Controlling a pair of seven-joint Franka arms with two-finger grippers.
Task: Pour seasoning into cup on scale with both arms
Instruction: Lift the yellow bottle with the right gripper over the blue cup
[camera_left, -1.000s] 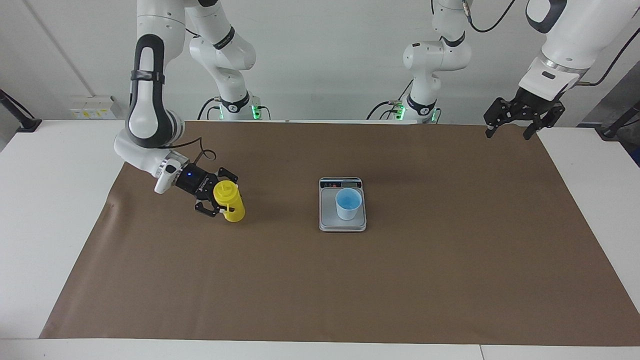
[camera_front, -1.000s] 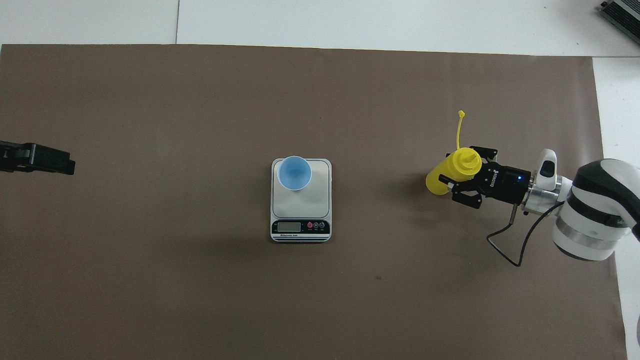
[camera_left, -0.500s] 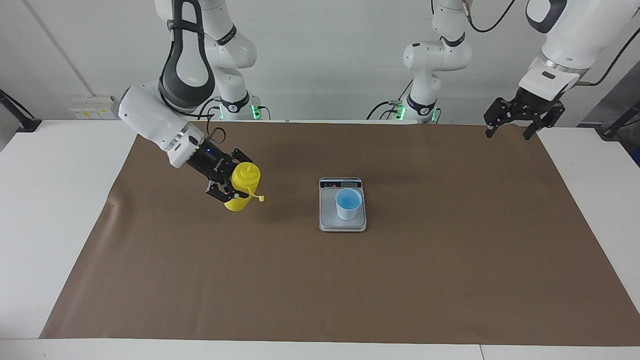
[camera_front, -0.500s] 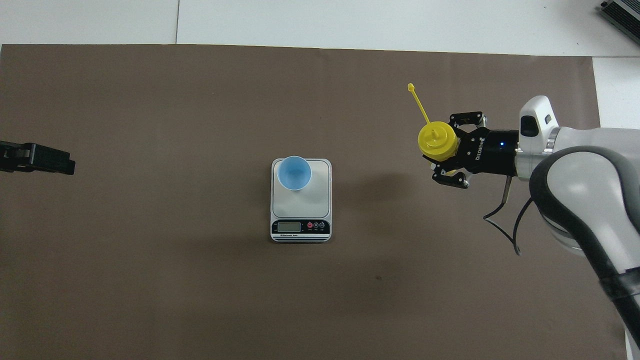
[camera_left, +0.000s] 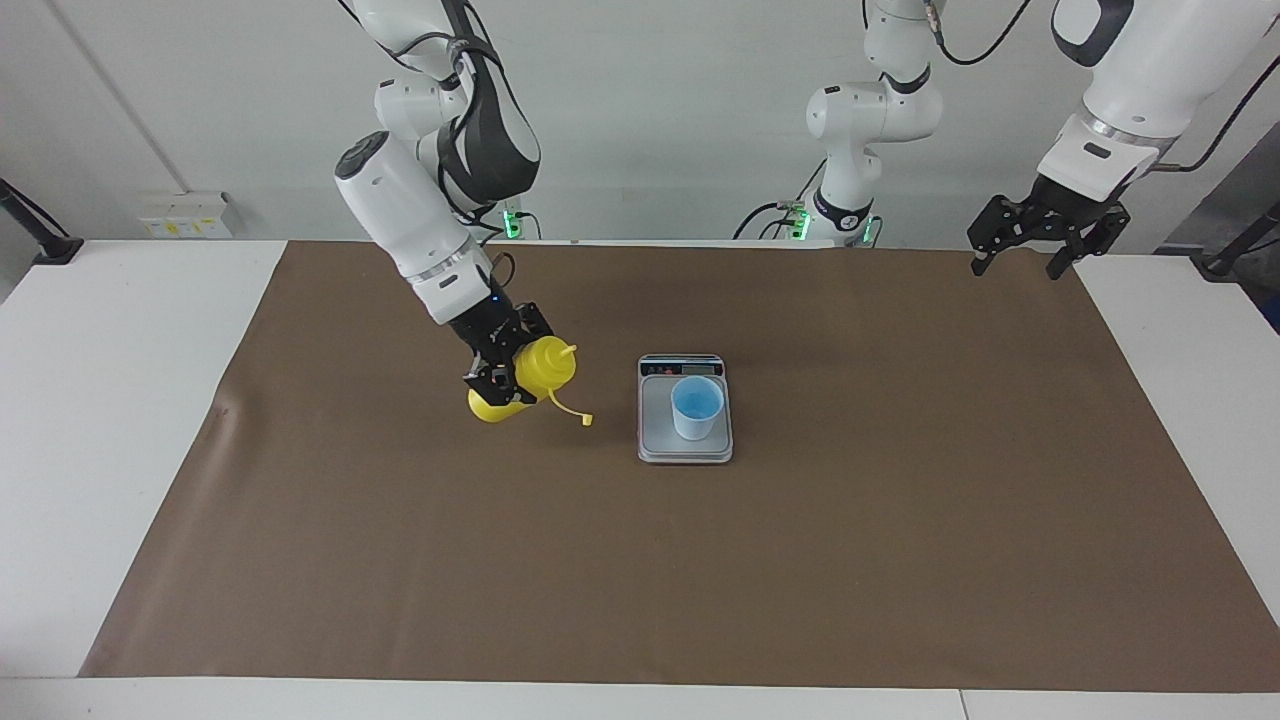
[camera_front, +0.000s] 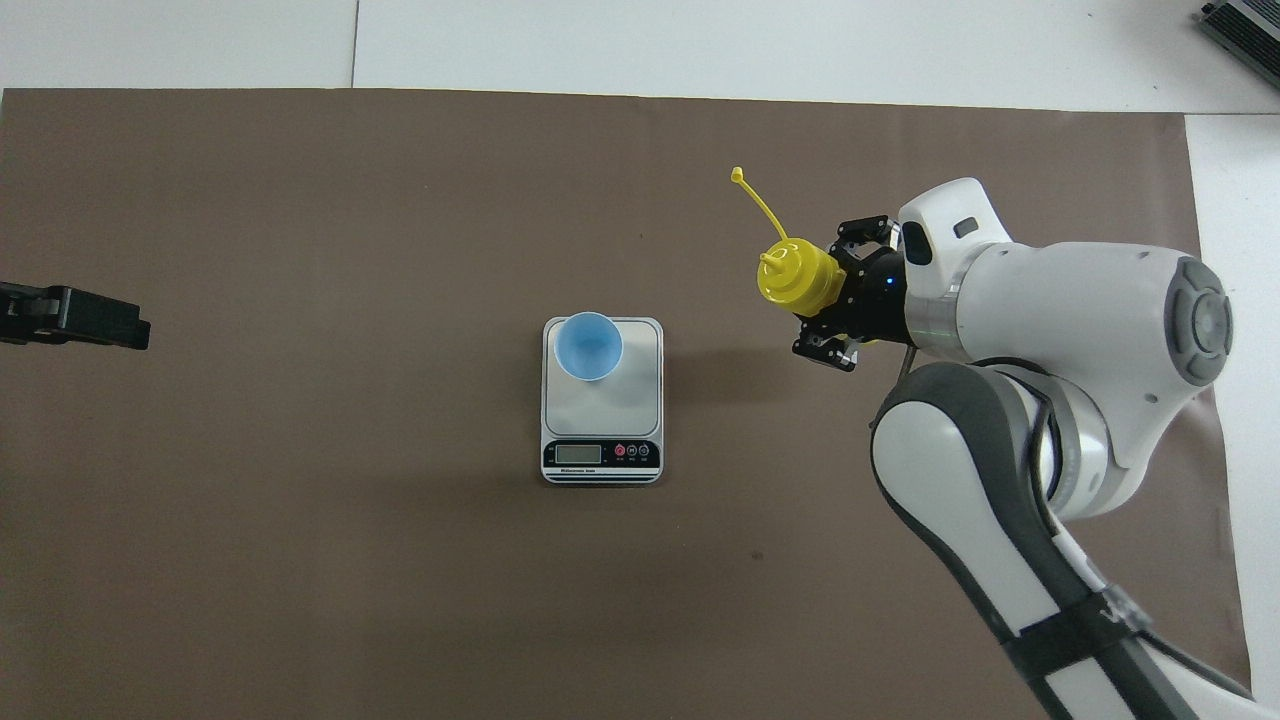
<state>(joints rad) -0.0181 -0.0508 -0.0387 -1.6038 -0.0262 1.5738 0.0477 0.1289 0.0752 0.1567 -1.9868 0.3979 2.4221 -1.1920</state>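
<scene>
Compared with a second ago, the right gripper is carrying the seasoning higher over the brown mat and in toward the scale, where earlier the bottle was already held low over the mat nearer the right arm's end of the table. In the overhead view the bottle is now hanging at about two o'clock from the cup, well apart from it, over bare mat. The gripper is staying clamped around the bottle's body. The bottle's long axis is tilting, its nozzle pointing toward the scale and slightly upward, its base angling back toward the right arm's end; the tethered cap is trailing away from the robots on its thin strap. The cup is sitting on the scale's plate, at the edge away from the display. The left gripper is waiting with fingers spread wide, empty, over the mat's corner at the left arm's end.
</scene>
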